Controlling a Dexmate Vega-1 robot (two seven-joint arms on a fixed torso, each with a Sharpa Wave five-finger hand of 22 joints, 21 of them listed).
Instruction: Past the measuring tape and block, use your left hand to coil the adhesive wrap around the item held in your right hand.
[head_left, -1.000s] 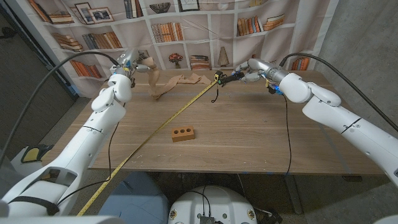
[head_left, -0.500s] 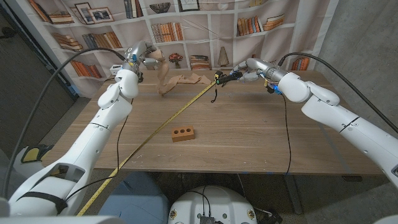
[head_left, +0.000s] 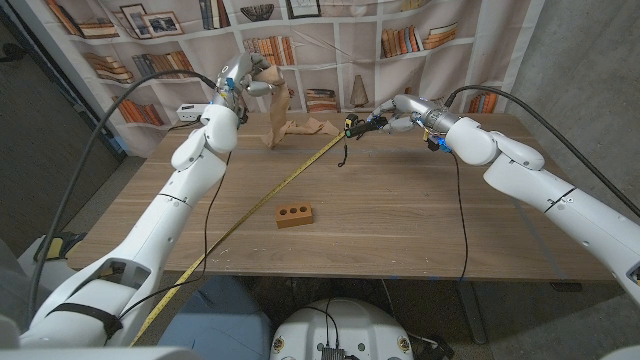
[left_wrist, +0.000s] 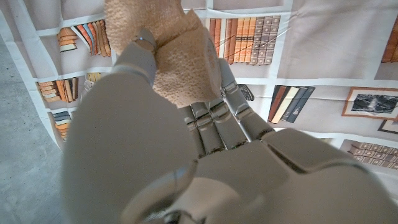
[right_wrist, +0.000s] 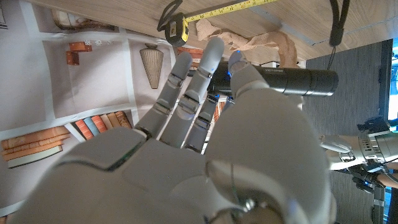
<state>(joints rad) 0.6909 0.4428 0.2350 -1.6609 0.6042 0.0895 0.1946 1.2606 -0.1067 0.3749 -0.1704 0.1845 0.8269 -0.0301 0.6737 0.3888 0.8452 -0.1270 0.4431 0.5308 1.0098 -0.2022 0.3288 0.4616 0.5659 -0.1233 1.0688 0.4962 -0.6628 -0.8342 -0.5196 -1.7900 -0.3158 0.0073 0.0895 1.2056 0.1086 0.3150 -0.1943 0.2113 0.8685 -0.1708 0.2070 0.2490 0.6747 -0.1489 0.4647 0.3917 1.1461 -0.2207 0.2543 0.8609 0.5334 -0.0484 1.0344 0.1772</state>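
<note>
Head view shows one long strip of tan, crinkled adhesive wrap lifted at one end by the left hand above the far edge of the wooden desk, its free end trailing down onto the desk near the far edge, toward its middle; in the left wrist view the same wrap is pinched between thumb and fingers, so that hand is clenched on it. The wrap looks light, soft and limp, likely to sag, twist and cling to itself, so I judge it best kept taut and held close to its end as now. The right hand grasps one slim black cylindrical flashlight by its rear part, holding it level above the far edge with the front part free; it looks rigid and smooth, possibly slippery, and that exposed stretch seems the place for the coils. A black cord hangs from it. Count: one wrap, one flashlight, one yellow measuring tape drawn diagonally from the far edge to the near left corner, one small brown wooden block with three holes mid-desk beside the tape, well apart from both hands
</note>
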